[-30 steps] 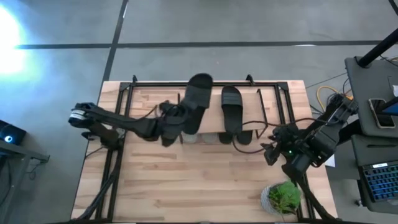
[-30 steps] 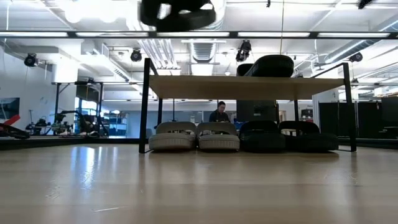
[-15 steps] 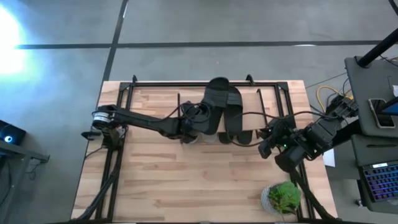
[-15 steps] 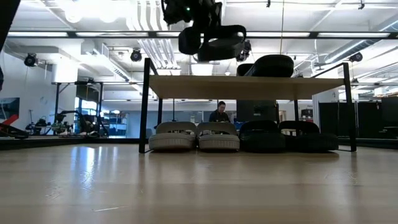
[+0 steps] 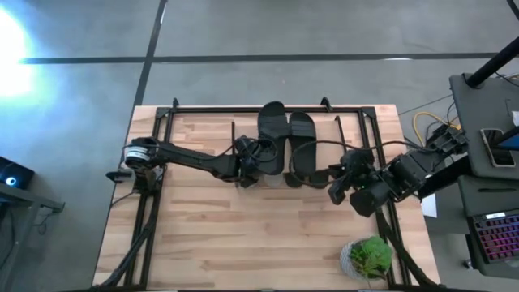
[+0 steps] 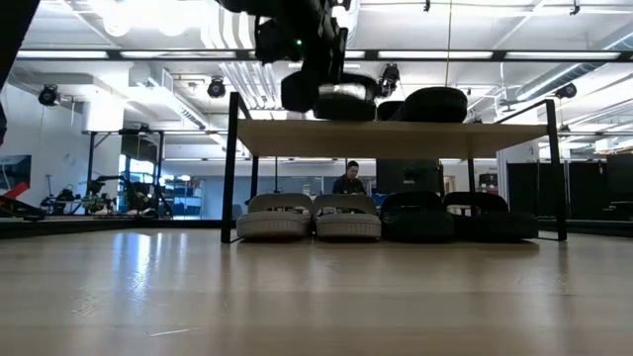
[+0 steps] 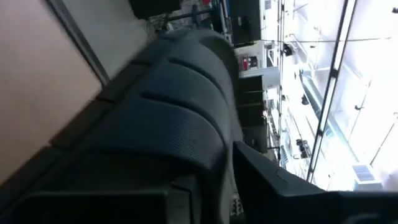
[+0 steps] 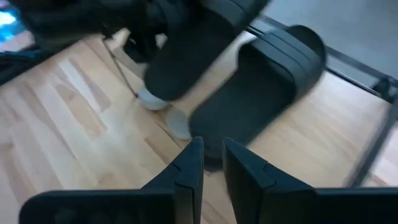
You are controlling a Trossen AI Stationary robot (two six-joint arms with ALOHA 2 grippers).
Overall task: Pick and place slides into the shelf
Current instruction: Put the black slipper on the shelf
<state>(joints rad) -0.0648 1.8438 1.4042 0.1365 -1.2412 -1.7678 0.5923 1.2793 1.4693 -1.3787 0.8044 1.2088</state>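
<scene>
The left gripper [image 5: 258,154], closed on a black slide [image 5: 272,136], held it on the shelf [image 5: 203,130] top beside another; release seemed next, while the right gripper [image 5: 334,188], fingers nearly together and empty, waited nearby.

Room was bright, lit by ceiling strip lights [image 6: 148,54]; hard white glare hit the floor [image 5: 12,36] at the overhead pic's left edge. My left wrist cam showed blown-out ceiling lights; my right wrist pic was motion-blurred, esp. the black slide [image 8: 267,81].
</scene>
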